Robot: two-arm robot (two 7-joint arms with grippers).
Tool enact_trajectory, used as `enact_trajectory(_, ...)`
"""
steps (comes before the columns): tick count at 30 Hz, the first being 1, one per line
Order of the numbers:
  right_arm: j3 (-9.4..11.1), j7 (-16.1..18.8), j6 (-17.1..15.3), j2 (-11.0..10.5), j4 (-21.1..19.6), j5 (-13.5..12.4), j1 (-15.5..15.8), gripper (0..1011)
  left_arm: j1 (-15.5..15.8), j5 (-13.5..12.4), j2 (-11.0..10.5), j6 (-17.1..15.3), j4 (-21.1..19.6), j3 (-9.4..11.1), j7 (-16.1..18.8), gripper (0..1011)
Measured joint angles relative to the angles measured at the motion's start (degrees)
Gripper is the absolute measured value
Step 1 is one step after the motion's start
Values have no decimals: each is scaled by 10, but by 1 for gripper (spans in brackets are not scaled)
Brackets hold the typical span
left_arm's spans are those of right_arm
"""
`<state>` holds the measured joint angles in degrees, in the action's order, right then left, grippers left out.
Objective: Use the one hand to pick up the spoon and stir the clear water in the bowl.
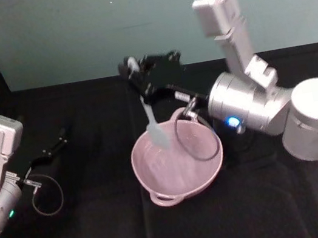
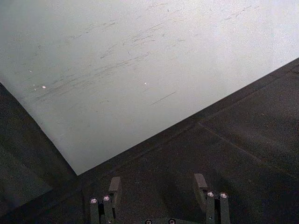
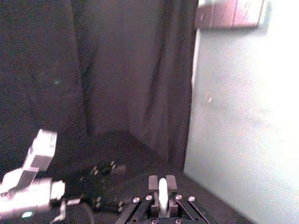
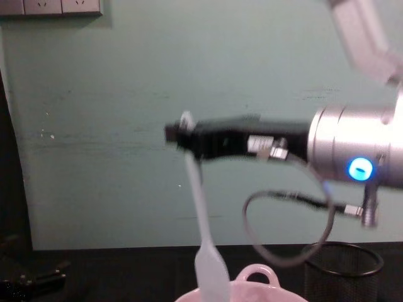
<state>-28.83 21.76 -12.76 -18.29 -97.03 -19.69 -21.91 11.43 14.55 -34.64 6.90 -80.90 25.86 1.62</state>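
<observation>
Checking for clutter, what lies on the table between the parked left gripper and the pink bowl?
Bare black tablecloth, per the head view, between the left gripper and the bowl.

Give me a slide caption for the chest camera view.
Right gripper holds the white spoon by its handle end, blade hanging down into the pink bowl.

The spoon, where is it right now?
The spoon hangs from the right gripper near the middle of the table in the head view, handle up, its flat blade dipping inside the pink bowl at the far rim.
</observation>
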Motion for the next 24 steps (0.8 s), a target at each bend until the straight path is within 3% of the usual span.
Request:
enact_trajectory(12, 62, -22, -11, -44, -83, -6, -6, 110, 0, 0, 0, 0, 0, 0, 0, 1011)
enact_trajectory(24, 116, -54, -33, -84, -92, 4, 30, 110, 0, 0, 0, 0, 0, 0, 0, 1011)
